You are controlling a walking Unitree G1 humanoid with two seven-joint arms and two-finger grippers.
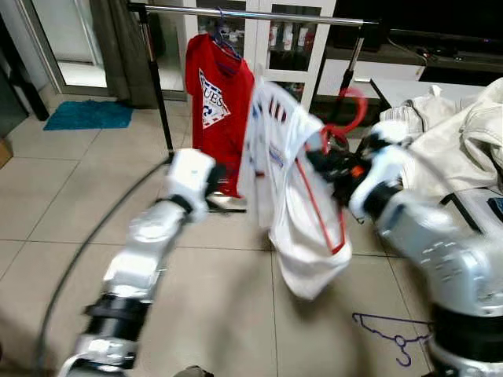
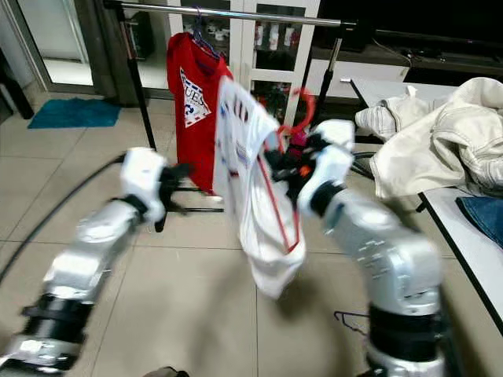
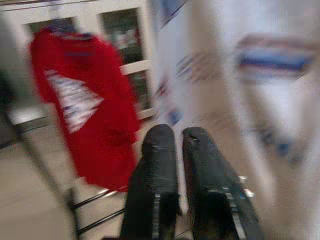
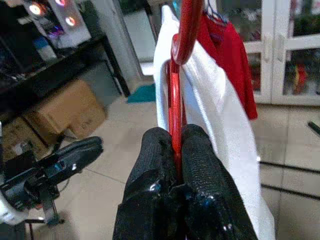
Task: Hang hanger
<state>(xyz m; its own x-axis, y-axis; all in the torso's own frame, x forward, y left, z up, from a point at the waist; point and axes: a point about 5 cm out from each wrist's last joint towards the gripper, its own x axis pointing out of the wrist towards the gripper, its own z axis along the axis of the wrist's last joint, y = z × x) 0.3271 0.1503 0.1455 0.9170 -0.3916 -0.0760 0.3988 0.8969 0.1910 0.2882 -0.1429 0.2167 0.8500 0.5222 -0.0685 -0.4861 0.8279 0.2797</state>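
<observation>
- A tiled floor (image 1: 71, 196) of pale beige squares spreads across the room, its grout lines dark.
- A teal mat (image 1: 88, 115) lies flat on the tiles at the far left, near a glass door.
- A purple hanger (image 1: 391, 333) lies flat on the tiles at the near right.
- A clothes rack (image 1: 244, 13) stands on the floor; its black upright meets the tiles beside a hanging red T-shirt (image 1: 218, 106).
- A dark cable (image 1: 82, 247) curves over the tiles on the left.
- A white worktop (image 2: 460, 228) at the right carries a heap of cream clothing (image 2: 440, 137), with a blue garment (image 2: 486, 214) just beside it.
</observation>
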